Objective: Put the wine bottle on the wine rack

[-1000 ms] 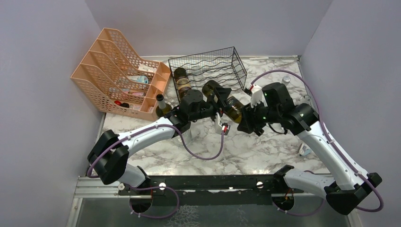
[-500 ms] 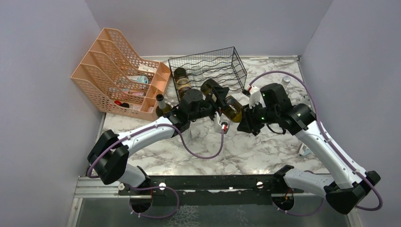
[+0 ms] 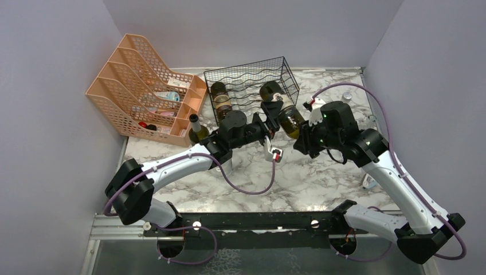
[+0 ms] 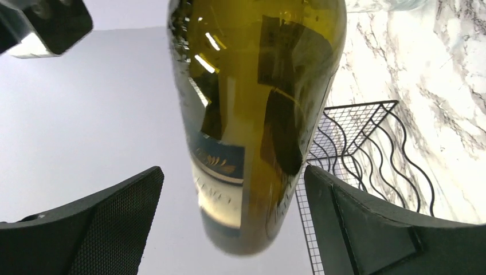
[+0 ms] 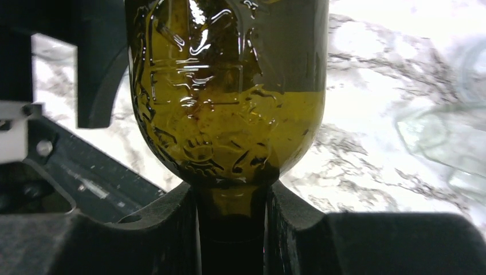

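The right gripper (image 5: 232, 229) clamps the bottle (image 3: 288, 118) by its neck, held aloft with its base pointing at the rack's (image 3: 243, 80) near right corner, while the left gripper (image 4: 232, 172) stands wide around the body without touching it.

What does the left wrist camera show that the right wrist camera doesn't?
Only the left wrist view: the wine bottle seen along its body with its label, the left fingers spread wide on either side without touching it, and the black wine rack behind. Only the right wrist view: the right fingers clamped on the bottle's neck, below its embossed shoulder. Both: the same olive-green bottle and the marble table.
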Available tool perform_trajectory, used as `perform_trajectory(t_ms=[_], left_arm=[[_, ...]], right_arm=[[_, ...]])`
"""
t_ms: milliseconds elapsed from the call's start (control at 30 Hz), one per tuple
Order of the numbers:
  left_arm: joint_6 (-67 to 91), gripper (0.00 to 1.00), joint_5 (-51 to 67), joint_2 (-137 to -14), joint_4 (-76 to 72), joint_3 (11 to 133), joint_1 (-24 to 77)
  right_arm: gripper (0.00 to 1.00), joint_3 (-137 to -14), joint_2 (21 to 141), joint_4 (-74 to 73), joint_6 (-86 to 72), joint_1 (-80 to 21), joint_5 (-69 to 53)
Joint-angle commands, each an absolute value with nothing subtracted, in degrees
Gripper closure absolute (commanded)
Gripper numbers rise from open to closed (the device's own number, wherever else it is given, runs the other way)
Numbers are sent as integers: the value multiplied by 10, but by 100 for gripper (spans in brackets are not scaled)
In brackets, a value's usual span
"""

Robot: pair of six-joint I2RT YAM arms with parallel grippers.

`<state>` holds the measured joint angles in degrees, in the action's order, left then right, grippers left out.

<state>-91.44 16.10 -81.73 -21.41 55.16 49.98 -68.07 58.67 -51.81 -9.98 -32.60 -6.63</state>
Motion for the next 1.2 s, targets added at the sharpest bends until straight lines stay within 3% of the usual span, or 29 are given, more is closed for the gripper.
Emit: perform_trajectory(t_ms=[0, 167, 400, 467, 567, 633, 900, 1167], left_arm=[[-921, 1, 135, -799, -244, 560, 507], [-815, 1, 134, -781, -247, 578, 506], [-518, 6, 89, -719, -278, 585, 505], [-412, 7, 42, -695, -299, 582, 506], [-221, 18, -64, -661, -297, 597, 506], [-143, 19, -106, -636, -277, 597, 506], [35, 13, -212, -556, -78, 624, 506], [65, 9, -247, -506, 47, 631, 506]], right_arm=[[99, -702, 564, -430, -121, -323, 19], [99, -691, 561, -426, -126, -323, 26], [99, -647, 561, -404, -131, -323, 9], [99, -630, 561, -392, -132, -323, 0], [99, -602, 565, -367, -133, -323, -16], [99, -585, 570, -353, -132, -323, -23], [99, -532, 595, -295, -132, -323, -38], [99, -505, 660, -229, -143, -323, -19]])
